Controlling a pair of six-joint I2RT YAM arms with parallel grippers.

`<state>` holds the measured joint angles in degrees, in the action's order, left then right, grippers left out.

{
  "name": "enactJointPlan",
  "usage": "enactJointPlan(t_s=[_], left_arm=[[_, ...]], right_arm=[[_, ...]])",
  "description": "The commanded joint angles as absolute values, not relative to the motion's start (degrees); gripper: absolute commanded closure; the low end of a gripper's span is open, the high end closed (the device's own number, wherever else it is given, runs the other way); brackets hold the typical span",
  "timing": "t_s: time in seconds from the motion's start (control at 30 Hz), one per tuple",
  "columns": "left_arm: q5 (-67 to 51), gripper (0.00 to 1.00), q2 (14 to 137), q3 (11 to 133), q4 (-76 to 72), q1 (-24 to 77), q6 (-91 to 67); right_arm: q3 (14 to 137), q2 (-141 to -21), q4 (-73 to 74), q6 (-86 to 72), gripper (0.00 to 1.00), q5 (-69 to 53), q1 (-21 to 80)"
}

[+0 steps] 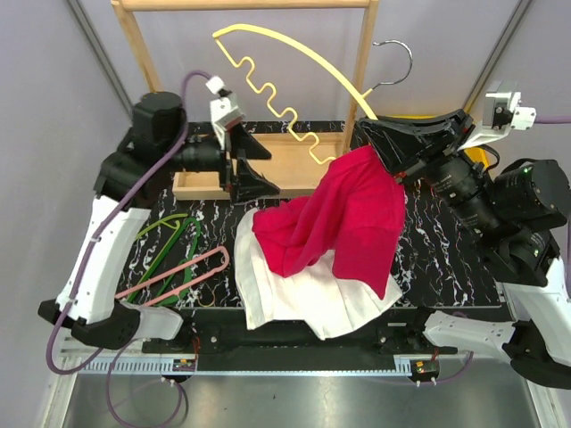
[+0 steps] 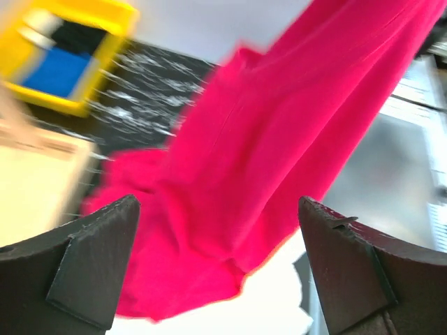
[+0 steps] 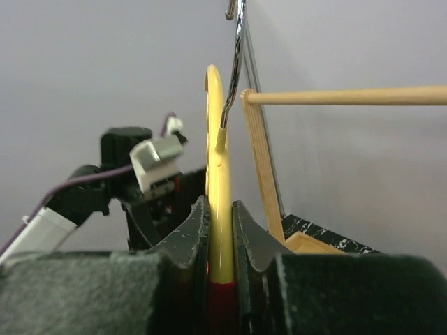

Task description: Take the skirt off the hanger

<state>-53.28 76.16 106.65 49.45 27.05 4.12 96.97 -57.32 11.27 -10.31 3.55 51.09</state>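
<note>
The white skirt lies spread on the table front centre, partly under a bright red skirt; it also shows in the left wrist view. The pale pink hanger lies flat on the table left of the skirt, apart from it. My left gripper is open and empty above the table's back left, facing the red skirt. My right gripper is shut on a pale yellow curved hanger, held up with the red skirt draped from it.
Green wire hangers lie beside the pink hanger. A shallow wooden tray sits at the back under a wooden rack. A yellow bin stands at the far right of the table.
</note>
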Motion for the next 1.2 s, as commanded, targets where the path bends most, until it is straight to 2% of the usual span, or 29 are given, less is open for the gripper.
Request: enactJointPlan(t_s=[0.0,0.17,0.33,0.43,0.6,0.67,0.7,0.73,0.77,0.8,0.83,0.9,1.17], left_arm=[[-47.89,0.01,70.50,114.42,51.15,19.97,9.66],[-52.65,0.01,67.24,121.35,54.48,5.30,15.35],[-44.75,0.01,67.06,125.60,56.61,0.53,22.49],[-49.62,0.01,65.66,121.22,48.63,0.00,20.49],[-67.03,0.01,71.35,120.49,33.35,0.09,1.62],[-75.38,0.01,74.86,122.87,26.32,0.09,-14.61],[-81.07,0.01,77.49,122.00,11.92,0.00,-22.77],[-83.30,0.01,78.74,117.99,0.90,0.44,-43.30],[-85.23,0.01,79.88,115.51,-26.79,1.14,-55.77],[-89.00,0.01,83.20,116.27,-24.72,2.27,-63.21],[-91.56,0.01,84.97,119.24,-16.52,4.72,-55.88],[-96.57,0.04,88.31,124.09,-13.71,7.19,-61.32],[-96.68,0.05,83.77,114.01,-17.75,11.07,-61.08]], right_arm=[[97.21,-52.57,6.58,-9.32,1.00,4.74,51.59],[95.71,-50.80,14.04,-9.31,1.00,5.28,51.59],[97.29,-53.34,23.89,-11.34,1.00,-1.29,51.59],[95.81,-55.37,28.29,-12.57,1.00,-6.74,51.59],[92.99,-57.04,28.39,-14.94,1.00,-11.68,51.59],[92.55,-56.95,28.39,-15.03,1.00,-12.30,51.59],[92.55,-57.13,28.56,-14.94,1.00,-12.30,51.59],[92.64,-57.22,28.56,-14.85,1.00,-12.22,51.59],[92.81,-57.48,28.56,-14.77,1.00,-12.22,51.59],[93.07,-57.74,28.48,-14.68,1.00,-12.39,51.59],[93.51,-58.01,28.56,-14.50,1.00,-12.39,51.59],[94.39,-58.97,28.48,-14.41,1.00,-12.65,51.59],[99.66,-62.66,28.74,-13.28,1.00,-13.98,51.59]])
